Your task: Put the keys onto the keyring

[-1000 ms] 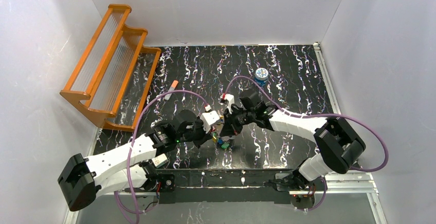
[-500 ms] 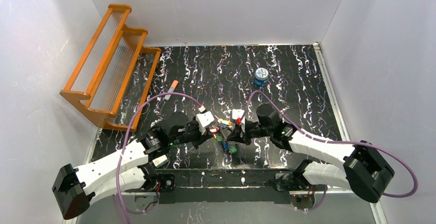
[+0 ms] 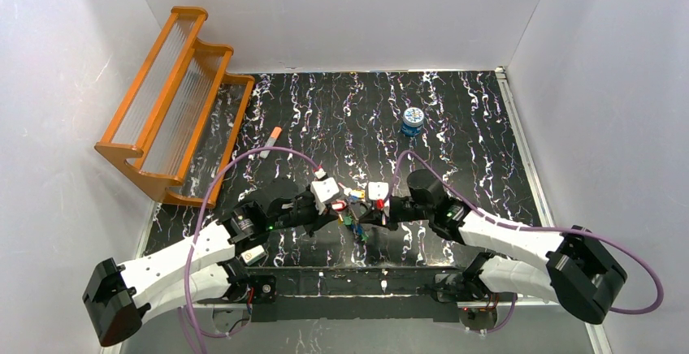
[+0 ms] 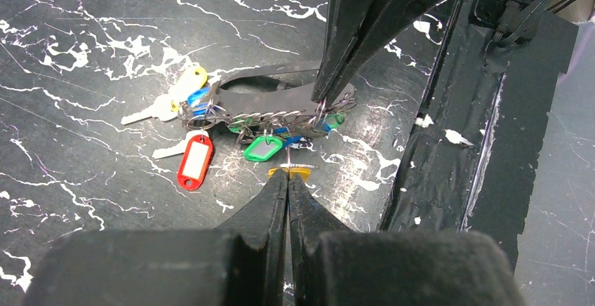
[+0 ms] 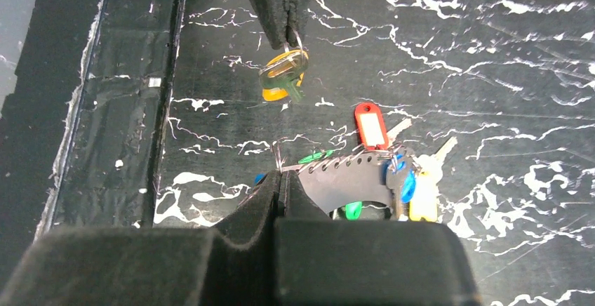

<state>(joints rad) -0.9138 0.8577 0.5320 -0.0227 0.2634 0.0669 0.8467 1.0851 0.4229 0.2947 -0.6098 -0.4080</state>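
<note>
While the left hand (image 4: pixel 287 177) pinches one yellow key (image 5: pixel 282 80), the right hand (image 5: pixel 281 177) clamps one key bunch (image 4: pixel 278 118) bearing one red tag (image 4: pixel 194 163).

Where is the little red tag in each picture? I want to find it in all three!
Top external: red tag, a tiny speck just below the picture's middle.
Left wrist: red tag, left of centre, below the key bunch.
Right wrist: red tag, right of centre, above the bunch.
Shared landmark: right gripper, shut on the bunch's wire.
</note>
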